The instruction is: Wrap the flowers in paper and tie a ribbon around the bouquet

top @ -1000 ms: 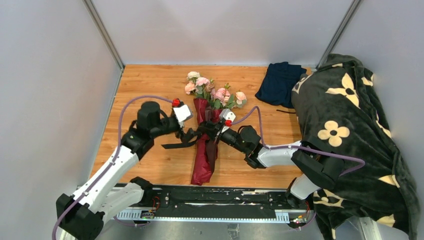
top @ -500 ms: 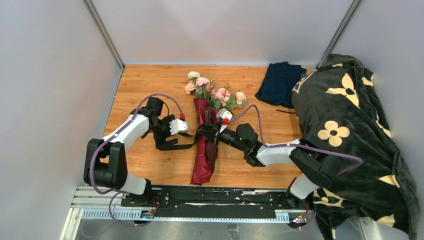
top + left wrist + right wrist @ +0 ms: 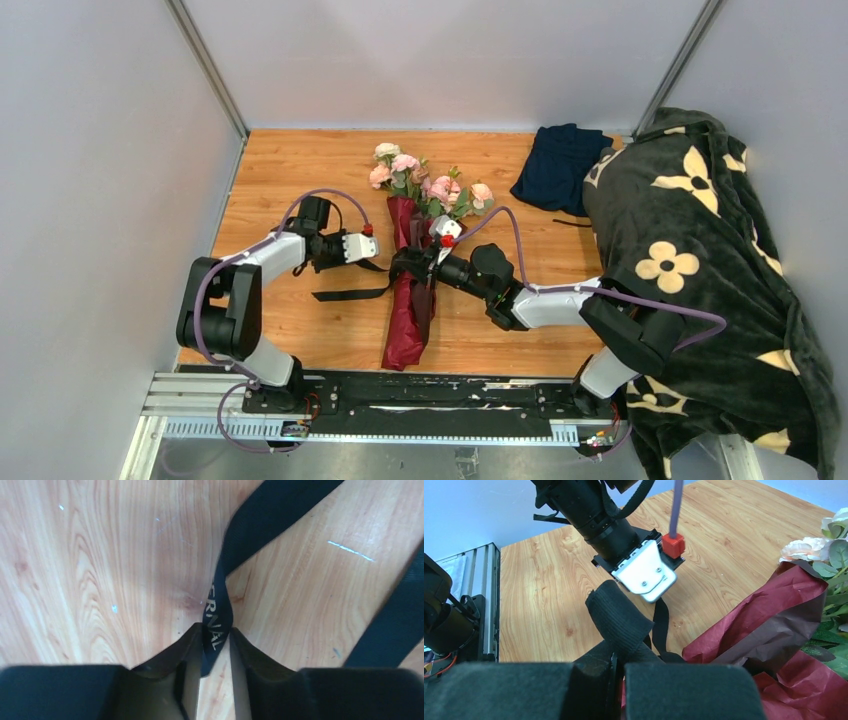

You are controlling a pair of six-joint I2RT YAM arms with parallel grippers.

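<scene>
The bouquet lies mid-table: pink and cream flowers (image 3: 425,180) stick out of the far end of the burgundy paper (image 3: 408,320) cone. A black ribbon (image 3: 350,293) crosses its middle, one tail trailing left over the wood. My left gripper (image 3: 372,262) points down just left of the cone. In the left wrist view its jaws (image 3: 216,630) stand narrow either side of the twisted ribbon (image 3: 220,610), with wood showing in the gap. My right gripper (image 3: 405,265) lies over the cone's middle, shut on the ribbon (image 3: 619,620); its fingertips (image 3: 616,660) hide the pinch. In the right wrist view paper and flowers (image 3: 824,555) lie to the right.
A folded navy cloth (image 3: 560,165) lies at the back right. A dark green blanket (image 3: 700,260) with cream flower shapes covers the right side. The black base rail (image 3: 420,405) runs along the near edge. Grey walls close in left and back.
The left arm folded back to the left and its gripper came down over the ribbon beside the cone, jaws narrowing round it. The right gripper stayed shut and barely moved.
</scene>
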